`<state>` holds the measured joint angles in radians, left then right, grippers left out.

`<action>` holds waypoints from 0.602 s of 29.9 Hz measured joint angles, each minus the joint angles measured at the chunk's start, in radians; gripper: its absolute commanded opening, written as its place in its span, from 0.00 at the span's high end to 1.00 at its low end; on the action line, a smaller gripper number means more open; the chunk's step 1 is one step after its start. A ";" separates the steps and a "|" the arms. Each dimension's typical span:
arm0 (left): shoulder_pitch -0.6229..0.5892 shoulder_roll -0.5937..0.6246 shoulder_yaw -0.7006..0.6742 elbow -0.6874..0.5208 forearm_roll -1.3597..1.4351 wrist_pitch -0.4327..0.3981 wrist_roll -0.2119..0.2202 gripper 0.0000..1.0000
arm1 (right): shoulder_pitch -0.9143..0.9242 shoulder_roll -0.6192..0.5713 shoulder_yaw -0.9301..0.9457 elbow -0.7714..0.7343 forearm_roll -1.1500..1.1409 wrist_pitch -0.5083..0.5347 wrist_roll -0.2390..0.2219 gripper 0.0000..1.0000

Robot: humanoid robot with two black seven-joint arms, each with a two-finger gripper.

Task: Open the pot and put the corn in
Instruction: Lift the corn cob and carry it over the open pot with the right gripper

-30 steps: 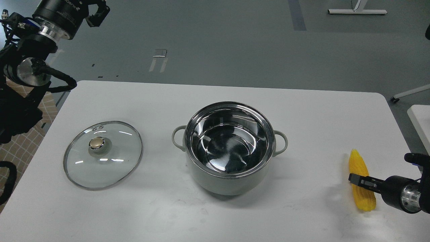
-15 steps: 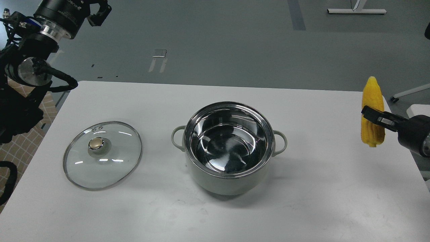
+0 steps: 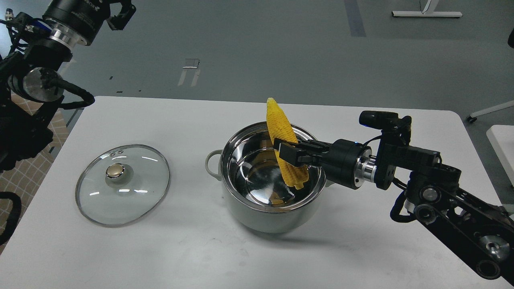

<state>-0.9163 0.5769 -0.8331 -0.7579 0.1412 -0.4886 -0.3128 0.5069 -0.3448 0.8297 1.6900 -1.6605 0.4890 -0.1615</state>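
Observation:
The pale grey-green pot (image 3: 241,208) stands open in the middle of the white table, its shiny steel inside showing. My right gripper (image 3: 290,154) is shut on the yellow corn cob (image 3: 281,132) and holds it nearly upright over the pot's right half, pointed end up, lower end inside the rim. The glass lid (image 3: 123,184) with the gold knob lies flat on the table left of the pot. My left gripper (image 3: 120,14) is raised at the top left, far from the table; its fingers are too dark and cut off to tell.
The white table (image 3: 361,257) ends in a rounded corner at the far right. My right arm stretches across the table's right side from the lower right corner. A second white table edge (image 3: 502,144) shows at the far right.
My right gripper lifted the corn from the table's right side, carried it up and then left, and now holds it over the pot. The left arm barely moved.

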 measured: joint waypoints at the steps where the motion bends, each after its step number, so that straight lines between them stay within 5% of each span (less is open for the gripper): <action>1: 0.000 0.000 0.000 0.000 0.000 0.000 0.000 0.03 | 0.002 0.007 -0.016 -0.007 -0.014 0.000 -0.007 1.00; 6: 0.000 0.000 0.000 0.000 0.000 0.000 0.000 0.03 | 0.006 0.007 -0.061 -0.021 -0.062 0.000 -0.028 0.98; 8: 0.000 0.000 0.000 0.000 0.000 0.000 0.000 0.03 | 0.007 0.004 -0.067 -0.022 -0.065 0.000 -0.042 0.75; 12: 0.000 -0.007 0.000 0.000 0.000 0.000 0.000 0.03 | 0.007 0.003 -0.068 -0.024 -0.067 0.000 -0.052 0.52; 14: 0.000 -0.010 0.000 0.000 0.000 0.000 0.000 0.03 | 0.007 0.003 -0.068 -0.024 -0.067 0.000 -0.053 0.25; 18: 0.001 -0.016 0.000 0.000 0.000 0.000 0.000 0.03 | 0.004 0.007 -0.068 -0.037 -0.073 -0.001 -0.055 0.22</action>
<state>-0.9157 0.5609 -0.8329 -0.7578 0.1412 -0.4884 -0.3128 0.5112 -0.3383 0.7613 1.6528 -1.7334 0.4885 -0.2163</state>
